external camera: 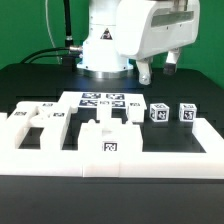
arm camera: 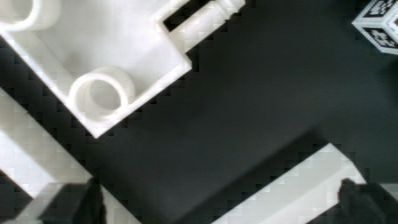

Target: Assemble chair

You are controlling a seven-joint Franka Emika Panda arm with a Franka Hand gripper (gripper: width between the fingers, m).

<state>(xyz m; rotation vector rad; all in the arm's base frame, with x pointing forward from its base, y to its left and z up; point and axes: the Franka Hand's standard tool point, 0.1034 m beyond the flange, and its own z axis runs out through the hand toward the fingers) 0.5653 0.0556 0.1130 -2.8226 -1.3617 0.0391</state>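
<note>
Two small tagged cubes (external camera: 159,113), one marker board (external camera: 100,100), one hand (external camera: 158,70) spread apart, holding nothing

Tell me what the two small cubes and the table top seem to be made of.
Small cubes: probably white plastic, matte; even edges, black-and-white tags on the faces. Table top: black, dull surface; the material cannot be told.

Shell: my arm (external camera: 135,30) is glossy white, rounded, bulky.
Marking: a black triangular patch (external camera: 100,45) on my lower casing.
Cable: a black cable (external camera: 66,25) at ten o'clock from that patch.
Gripper: my gripper (external camera: 158,72) has two stubby pale fingers (external camera: 146,72) with dark tips.
</note>
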